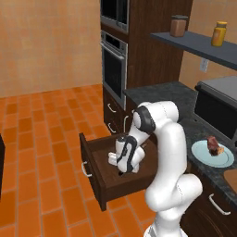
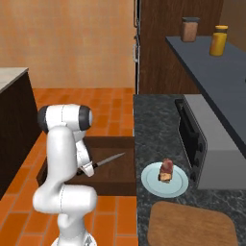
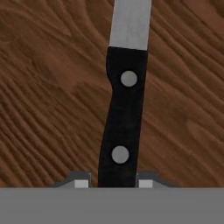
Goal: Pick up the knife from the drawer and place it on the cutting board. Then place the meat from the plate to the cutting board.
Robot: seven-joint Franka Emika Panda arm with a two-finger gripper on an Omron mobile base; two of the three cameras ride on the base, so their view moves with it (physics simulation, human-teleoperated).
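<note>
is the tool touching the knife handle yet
Not yet. In the hand view both fingertips flank the sides of the knife handle, a gap still showing, over the drawer floor.

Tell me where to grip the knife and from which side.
Grip the knife by its black handle, coming straight down from above: it lies flat on the drawer floor, and the narrow handle fits between the gripper fingers flanking its end.

Up on the shelf (image 2: 211, 67) I see a brown jar (image 2: 190, 29) beside a yellow jar (image 2: 218, 41). A microwave (image 2: 204, 139) sits on the dark tabletop (image 2: 153, 125), and the wall oven (image 1: 113, 69) stands beyond.
</note>
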